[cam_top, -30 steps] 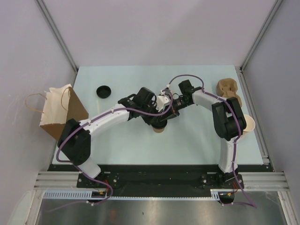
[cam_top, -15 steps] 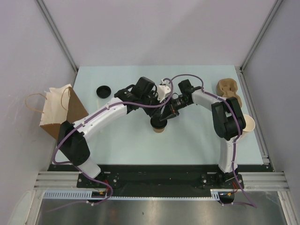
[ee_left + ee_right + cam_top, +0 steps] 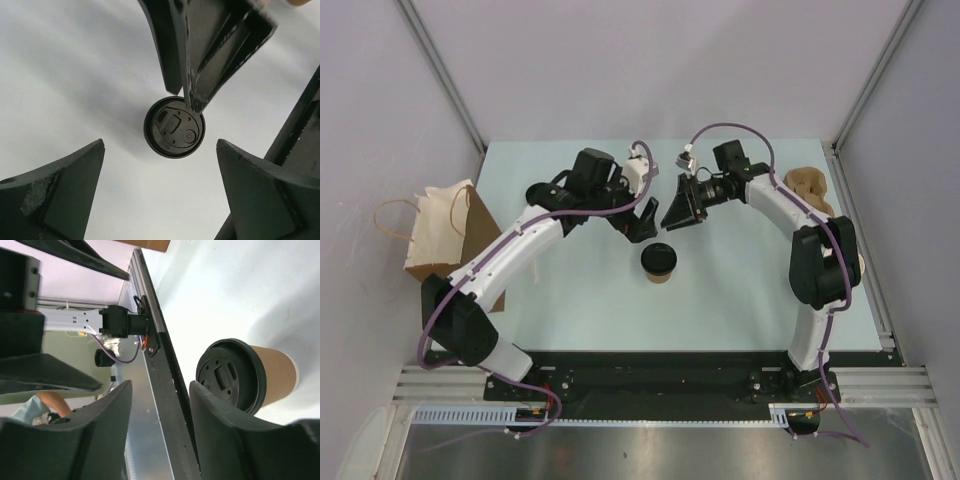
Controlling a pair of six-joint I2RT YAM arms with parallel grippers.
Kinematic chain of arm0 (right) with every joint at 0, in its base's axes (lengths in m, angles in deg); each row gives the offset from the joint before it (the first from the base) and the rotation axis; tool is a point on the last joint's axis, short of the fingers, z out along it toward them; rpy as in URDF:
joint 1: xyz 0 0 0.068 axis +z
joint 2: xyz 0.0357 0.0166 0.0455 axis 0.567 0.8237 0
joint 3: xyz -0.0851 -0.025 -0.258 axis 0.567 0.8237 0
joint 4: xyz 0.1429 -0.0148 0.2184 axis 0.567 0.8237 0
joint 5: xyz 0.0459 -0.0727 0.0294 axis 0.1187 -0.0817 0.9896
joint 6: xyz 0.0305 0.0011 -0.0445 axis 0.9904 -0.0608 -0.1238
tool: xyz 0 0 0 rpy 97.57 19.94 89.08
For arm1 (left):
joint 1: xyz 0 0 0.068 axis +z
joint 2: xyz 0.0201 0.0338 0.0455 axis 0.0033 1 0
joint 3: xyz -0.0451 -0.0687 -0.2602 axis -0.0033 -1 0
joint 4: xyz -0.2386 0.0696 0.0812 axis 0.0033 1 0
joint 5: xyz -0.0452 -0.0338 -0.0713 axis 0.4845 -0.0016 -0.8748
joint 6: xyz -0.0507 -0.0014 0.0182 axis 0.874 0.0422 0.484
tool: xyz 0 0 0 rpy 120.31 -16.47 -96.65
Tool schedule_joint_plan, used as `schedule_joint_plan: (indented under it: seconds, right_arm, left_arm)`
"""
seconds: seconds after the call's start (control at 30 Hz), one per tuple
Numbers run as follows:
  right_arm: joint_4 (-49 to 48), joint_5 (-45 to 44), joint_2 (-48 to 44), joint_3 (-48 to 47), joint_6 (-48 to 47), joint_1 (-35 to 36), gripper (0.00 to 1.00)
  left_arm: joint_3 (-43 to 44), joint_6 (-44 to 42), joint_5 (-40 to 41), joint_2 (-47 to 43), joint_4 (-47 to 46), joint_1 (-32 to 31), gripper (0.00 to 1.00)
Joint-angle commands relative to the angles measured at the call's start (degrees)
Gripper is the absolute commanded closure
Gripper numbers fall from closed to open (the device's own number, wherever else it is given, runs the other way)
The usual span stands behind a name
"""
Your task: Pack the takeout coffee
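The takeout coffee [image 3: 659,263], a kraft paper cup with a black lid, stands upright and alone at mid-table. My left gripper [image 3: 638,224] hovers just behind and left of it, jaws wide open and empty. From the left wrist view the lid [image 3: 174,127] shows from above between the spread fingers [image 3: 55,195]. My right gripper [image 3: 679,214] hangs behind and right of the cup, open with nothing between its fingers. In the right wrist view the cup [image 3: 272,380] lies to the right, outside the right gripper [image 3: 161,385].
A brown paper bag [image 3: 445,235] with twine handles stands open at the table's left edge. A moulded pulp carrier [image 3: 808,184] lies at the back right. The right arm's elbow [image 3: 820,262] stands near the right edge.
Both grippers opened and drew up and back from the cup. The left arm swung back-left, the right arm back. The cup stays standing with its lid on.
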State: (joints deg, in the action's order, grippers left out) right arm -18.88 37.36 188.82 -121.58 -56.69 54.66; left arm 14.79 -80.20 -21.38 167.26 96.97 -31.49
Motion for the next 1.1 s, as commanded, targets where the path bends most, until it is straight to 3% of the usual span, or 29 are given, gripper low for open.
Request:
schedule_joint_plan:
  seconds: [0.0,0.03,0.07,0.23,0.77,1.07]
  right_arm:
    - [2.33,-3.77,-4.08,-0.93,-0.51,-3.58,0.30]
    - [2.50,-5.43,-4.26,-0.67,-0.16,-4.29,0.01]
    - [3.03,-6.41,-4.34,-0.40,-0.34,-5.08,0.00]
    - [5.14,-12.56,-6.62,-0.05,-2.62,-9.30,0.00]
    - [4.70,-11.43,-7.51,1.62,-2.45,-11.59,0.00]
    - [3.91,-10.11,-6.72,1.71,-1.39,-11.95,0.00]
  left_arm:
    - [-1.25,-3.30,5.93,0.30,-1.87,-4.34,0.01]
    - [-0.46,-4.26,9.17,1.28,-0.82,-5.14,0.00]
    - [0.33,-4.27,10.68,2.07,-0.03,-5.93,0.01]
    - [2.62,-2.69,14.04,7.16,2.00,-9.62,0.00]
    - [5.87,-1.37,16.85,14.91,4.73,-12.61,0.01]
    - [5.08,-1.28,16.50,16.14,4.55,-13.41,0.09]
